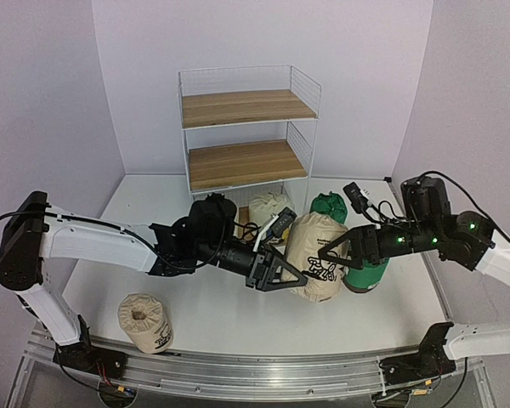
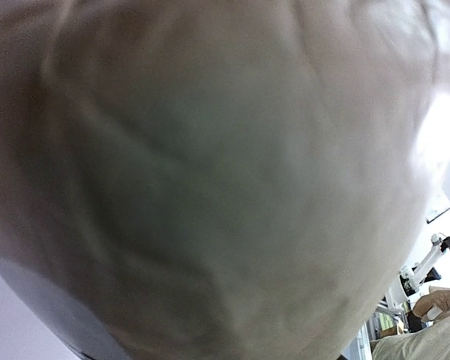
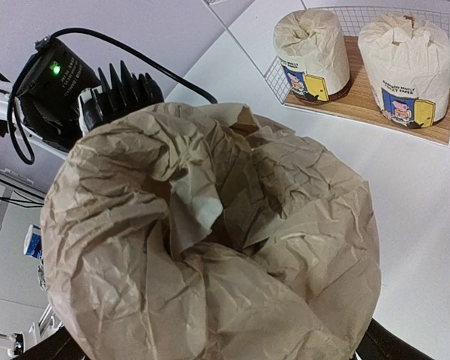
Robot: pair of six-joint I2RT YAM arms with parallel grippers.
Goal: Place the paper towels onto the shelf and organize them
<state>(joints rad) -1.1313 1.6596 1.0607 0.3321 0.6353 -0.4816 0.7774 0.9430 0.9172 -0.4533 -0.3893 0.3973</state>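
The beige roll [image 1: 313, 240] is over the middle of the tabletop [image 1: 221, 310], in front of the shelf [image 1: 246, 108] and between my two arms. I cannot tell if it is lifted or stands on the surface. The right gripper [image 1: 330, 255] has its jaws on both sides of it. In the right wrist view dark fingers [image 3: 390, 346] show at the lower corners with the crumpled wrapper between them, so I judge that they are grasping the roll. The left gripper [image 1: 299, 277] touches the roll from the other side, but I cannot tell whether its jaws are released or clenched.

These are the risks I see. The wrapper is soft paper, so the roll can slip or turn if the hold is only on loose paper. If both arms pull at once, the paper can tear. A green roll [image 1: 367, 276] stands just beside the right gripper, and a swing of that arm can knock it over. On the way in, the roll can catch the wire frame.

The top view shows both arms, a second beige roll [image 1: 144, 323] near the left base, and two bare upper boards. The right wrist view shows what the arms hide there: a white roll [image 3: 313, 52] and another white roll [image 3: 407, 64] upright on the bottom board [image 3: 367, 112]. The left wrist view gives only a blurred beige surface.
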